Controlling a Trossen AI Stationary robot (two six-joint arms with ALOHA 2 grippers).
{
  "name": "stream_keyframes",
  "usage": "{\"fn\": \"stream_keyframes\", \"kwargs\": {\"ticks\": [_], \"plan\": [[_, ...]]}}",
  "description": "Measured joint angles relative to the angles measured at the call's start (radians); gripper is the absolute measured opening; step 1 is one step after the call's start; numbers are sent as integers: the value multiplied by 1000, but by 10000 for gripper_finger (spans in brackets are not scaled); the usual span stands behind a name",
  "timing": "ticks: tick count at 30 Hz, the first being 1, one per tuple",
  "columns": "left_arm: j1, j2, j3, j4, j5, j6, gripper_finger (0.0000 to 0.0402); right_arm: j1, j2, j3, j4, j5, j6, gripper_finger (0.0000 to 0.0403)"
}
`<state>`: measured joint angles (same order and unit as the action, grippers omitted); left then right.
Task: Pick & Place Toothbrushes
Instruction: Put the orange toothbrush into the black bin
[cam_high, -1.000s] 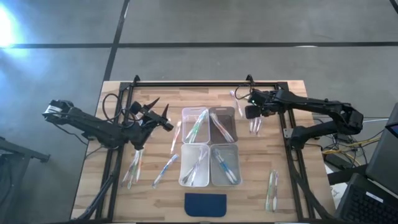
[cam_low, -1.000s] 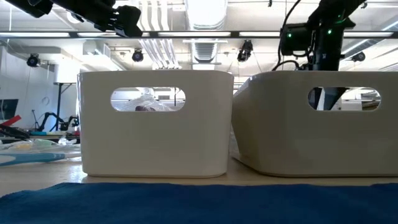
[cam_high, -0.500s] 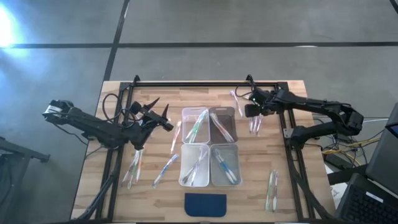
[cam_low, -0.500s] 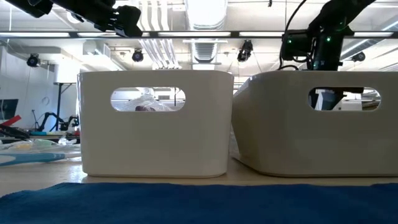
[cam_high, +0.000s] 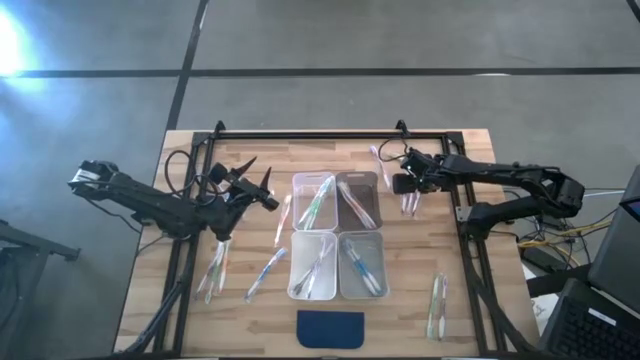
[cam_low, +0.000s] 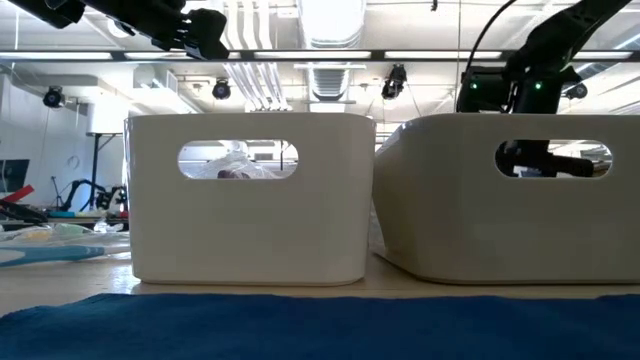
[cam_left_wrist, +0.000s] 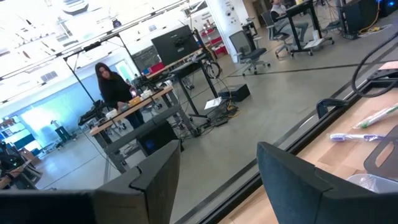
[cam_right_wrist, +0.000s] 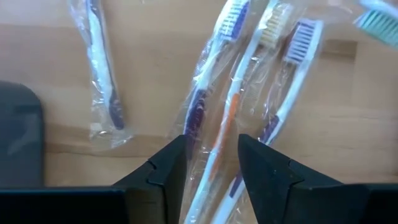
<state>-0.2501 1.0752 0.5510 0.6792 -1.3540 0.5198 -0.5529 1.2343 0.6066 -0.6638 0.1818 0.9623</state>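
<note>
Wrapped toothbrushes lie flat on the wooden table: a cluster (cam_high: 410, 200) right of the four clear bins (cam_high: 337, 235), others at the left (cam_high: 214, 268) and near right (cam_high: 437, 305), and some inside the bins. My right gripper (cam_right_wrist: 212, 165) points steeply down over the right cluster. It is open, with an orange-handled toothbrush (cam_right_wrist: 227, 118) in its clear wrapper between the fingers, and a blue one (cam_right_wrist: 202, 99) and a purple one (cam_right_wrist: 287, 81) beside it. My left gripper (cam_left_wrist: 217, 186) waits open, level and raised, left of the bins (cam_high: 262, 187). My right gripper comes from above, slanting. Its fingers (cam_right_wrist: 168, 165) stand on either side of the orange-handled toothbrush's handle end (cam_right_wrist: 214, 149), roughly along it. The toothbrush lies flat on the table. Whether the fingers touch it or its wrapper, I cannot tell.
A dark blue pad (cam_high: 331, 328) lies at the near edge, in front of the bins. A black frame rail (cam_high: 330, 133) runs along the far edge and down both sides. Another wrapped toothbrush (cam_right_wrist: 102, 68) lies apart from the cluster. A person works at a desk beyond the table (cam_left_wrist: 115, 87).
My right gripper has sunk toward the toothbrush cluster right of the bins. In the low view it has dropped from above the bin rim to behind the bin's handle cutout. The toothbrushes have kept still.
</note>
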Motion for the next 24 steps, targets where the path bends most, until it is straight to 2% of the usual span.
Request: {"fn": "stream_keyframes", "kwargs": {"ticks": [14, 24], "plan": [[0, 0, 0, 0, 0, 0, 218, 0, 0, -116, 147, -4, 7, 156], [0, 0, 0, 0, 0, 0, 218, 0, 0, -146, 154, 2, 4, 109]]}}
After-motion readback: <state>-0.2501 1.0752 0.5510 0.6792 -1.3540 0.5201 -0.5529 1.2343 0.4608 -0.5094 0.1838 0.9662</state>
